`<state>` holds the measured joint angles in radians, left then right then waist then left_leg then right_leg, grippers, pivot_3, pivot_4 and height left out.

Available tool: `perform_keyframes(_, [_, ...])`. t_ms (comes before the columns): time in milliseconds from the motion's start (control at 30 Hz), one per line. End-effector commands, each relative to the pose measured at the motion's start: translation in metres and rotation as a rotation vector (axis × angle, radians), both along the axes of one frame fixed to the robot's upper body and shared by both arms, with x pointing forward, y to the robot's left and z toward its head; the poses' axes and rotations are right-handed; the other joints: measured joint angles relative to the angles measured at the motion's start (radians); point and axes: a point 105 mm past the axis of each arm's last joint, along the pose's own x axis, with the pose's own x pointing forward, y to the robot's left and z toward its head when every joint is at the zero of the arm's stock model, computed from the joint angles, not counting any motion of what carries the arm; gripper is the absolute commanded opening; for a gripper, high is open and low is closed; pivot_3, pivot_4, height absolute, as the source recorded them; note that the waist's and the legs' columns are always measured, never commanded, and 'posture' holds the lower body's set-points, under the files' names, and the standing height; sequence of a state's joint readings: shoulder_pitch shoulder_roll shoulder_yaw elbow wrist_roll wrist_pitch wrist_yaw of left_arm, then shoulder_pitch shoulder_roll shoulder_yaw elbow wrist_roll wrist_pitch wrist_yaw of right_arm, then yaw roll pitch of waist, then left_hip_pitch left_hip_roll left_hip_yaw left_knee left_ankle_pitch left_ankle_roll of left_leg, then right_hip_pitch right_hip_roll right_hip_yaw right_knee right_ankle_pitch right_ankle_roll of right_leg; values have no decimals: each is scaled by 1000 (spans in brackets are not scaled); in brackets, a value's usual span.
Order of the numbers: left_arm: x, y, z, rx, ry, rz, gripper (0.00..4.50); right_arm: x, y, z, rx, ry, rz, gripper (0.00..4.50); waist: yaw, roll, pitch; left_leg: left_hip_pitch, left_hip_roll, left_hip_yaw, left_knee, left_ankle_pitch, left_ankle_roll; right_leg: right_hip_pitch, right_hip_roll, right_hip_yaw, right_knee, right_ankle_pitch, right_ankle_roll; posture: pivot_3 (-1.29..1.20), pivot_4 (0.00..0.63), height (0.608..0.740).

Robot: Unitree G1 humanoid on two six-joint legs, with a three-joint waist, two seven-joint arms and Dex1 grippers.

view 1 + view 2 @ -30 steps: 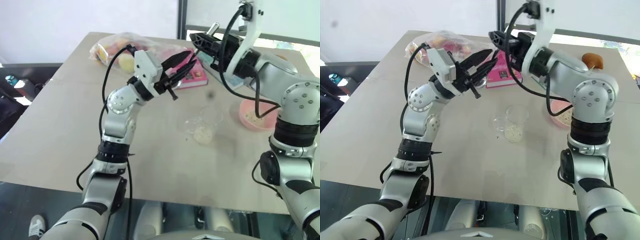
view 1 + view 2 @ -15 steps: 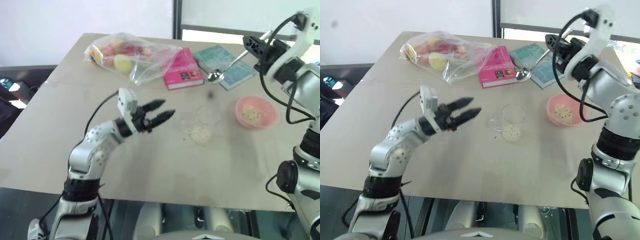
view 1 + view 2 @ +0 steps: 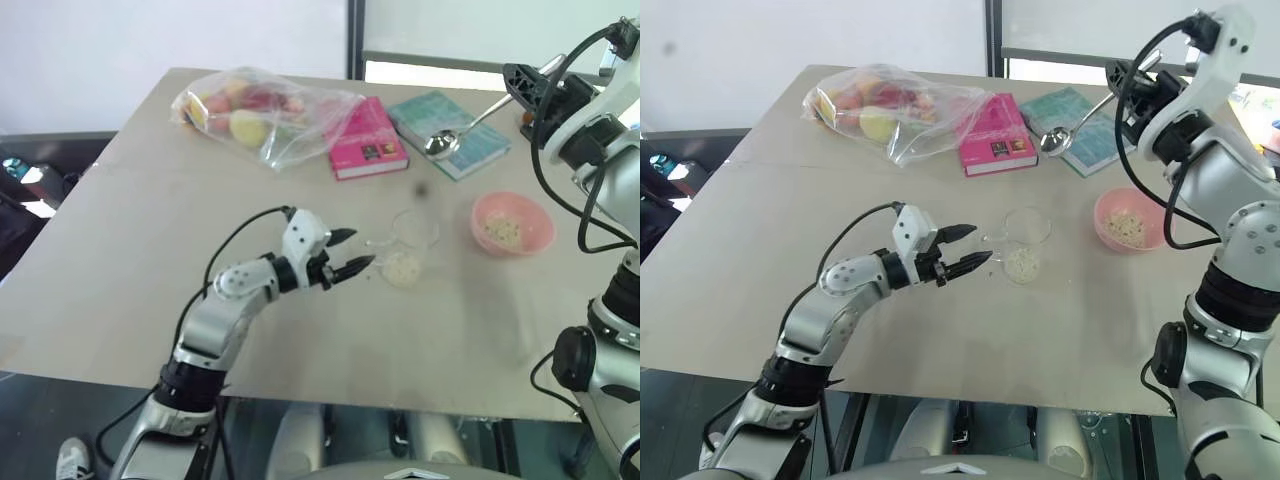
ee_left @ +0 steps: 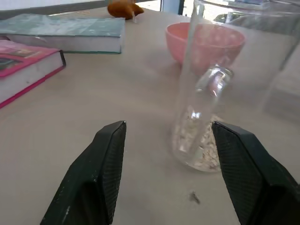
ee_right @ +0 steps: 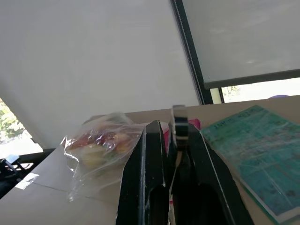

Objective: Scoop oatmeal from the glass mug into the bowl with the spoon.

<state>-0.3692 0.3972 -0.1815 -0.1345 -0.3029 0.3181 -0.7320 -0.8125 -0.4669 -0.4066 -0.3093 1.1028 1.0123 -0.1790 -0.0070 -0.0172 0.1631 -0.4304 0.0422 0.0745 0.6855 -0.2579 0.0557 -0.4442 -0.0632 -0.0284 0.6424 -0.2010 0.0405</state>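
- Wide beige desk (image 3: 120, 250): carries a clear plastic bag of fruit (image 3: 255, 112), a pink book (image 3: 368, 140) and a teal book (image 3: 445, 120) at the far side; none of these moved.
- Left gripper (image 3: 968, 250): dropped from high over the desk to just above it, now level, jaws spread, empty, tips just short of the mug handle. Likely lining up to steady the mug.
- Right gripper (image 3: 527, 82): swung out to the right, now up over the far right desk edge, jaws pressed together pinching the thin silver metal spoon (image 3: 462, 128), head hanging over the teal book.
- Small round pink bowl (image 3: 512, 223): right of the mug, some flakes already inside.
- Small clear glass mug (image 3: 1025, 243): mid-desk, upright, untouched.
- Pale beige oatmeal flakes (image 3: 402, 268): small heap in mug bottom; more scooping seems needed.
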Motion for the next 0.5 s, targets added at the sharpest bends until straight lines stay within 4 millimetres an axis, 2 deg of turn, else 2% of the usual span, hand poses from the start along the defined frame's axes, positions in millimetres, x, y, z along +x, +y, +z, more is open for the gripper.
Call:
perform_keyframes(33, [4, -7, 9, -5, -67, -1, 1318, -11, -2, 14, -14, -76, -17, 0, -1, 0, 0, 0, 0, 0, 0, 0, 0, 0, 0, 0, 0, 0, 0, 0, 150, 740])
perform_keyframes(133, [6, -8, 10, -4, -76, 1, 88, -12, -2, 12, -16, -74, -22, 0, -3, 0, 0, 0, 0, 0, 0, 0, 0, 0, 0, 0, 0, 0, 0, 0, 150, 740])
perform_keyframes(500, [22, -9, 8, -47, -107, 52, 33, -17, 3, 5, -64, -67, -8, 0, 0, 0, 0, 0, 0, 0, 0, 0, 0, 0, 0, 1, 1, 0, 0, 0, 150, 740])
